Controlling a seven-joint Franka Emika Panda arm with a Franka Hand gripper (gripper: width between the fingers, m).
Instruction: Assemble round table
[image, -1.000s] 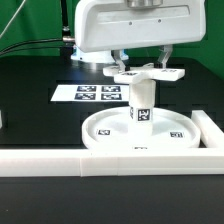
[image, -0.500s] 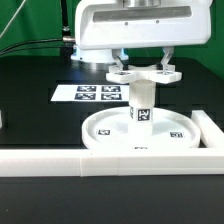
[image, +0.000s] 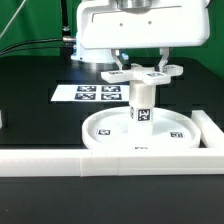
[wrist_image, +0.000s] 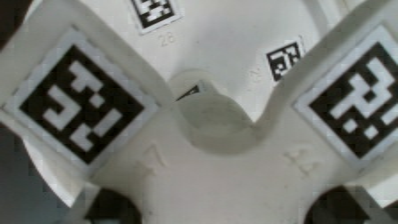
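Observation:
The large round disc (image: 100, 136) lies flat on the black table with the short cylinder leg (image: 141, 106) standing upright at its centre. My gripper (image: 142, 66) is shut on the cross-shaped base (image: 143, 74) and holds it level on top of the leg. In the wrist view the cross-shaped base (wrist_image: 222, 125) fills the picture. Two of its tagged arms spread away from its hub. My dark fingers (wrist_image: 114, 205) show at either side of it. The leg and disc are partly hidden there.
The marker board (image: 88, 94) lies behind the disc toward the exterior view's left. A long white border bar (image: 90, 161) runs along the front, and another (image: 212, 130) along the exterior view's right, close to the disc's rim.
The cross-shaped base has turned about the leg's axis in my grip; its arms point in new directions. The disc and leg have stayed in place.

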